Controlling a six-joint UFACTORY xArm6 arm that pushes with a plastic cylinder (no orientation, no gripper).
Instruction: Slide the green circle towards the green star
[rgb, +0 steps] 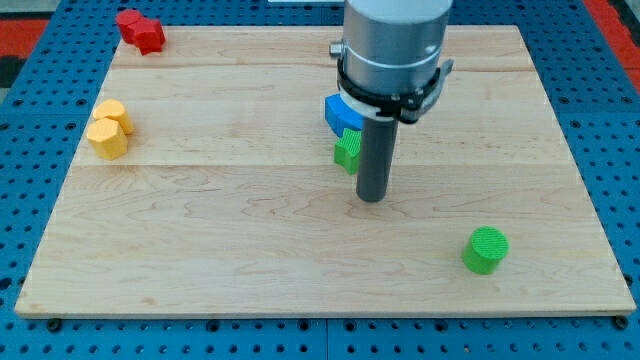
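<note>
Green circle; green star; blue block; red block; yellow block.

It looked like a robotics lab bench. A pale wooden board of joined planks lay on a blue perforated metal base with a regular grid of mounting holes. A grey cylindrical robot arm housing hung over the board, among small plastic blocks like the green ribbed cylinder.

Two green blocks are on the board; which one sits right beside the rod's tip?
The green star, partly hidden behind the rod, just left of my tip and below a blue block. The green circle sits alone toward the view's bottom right.
</note>
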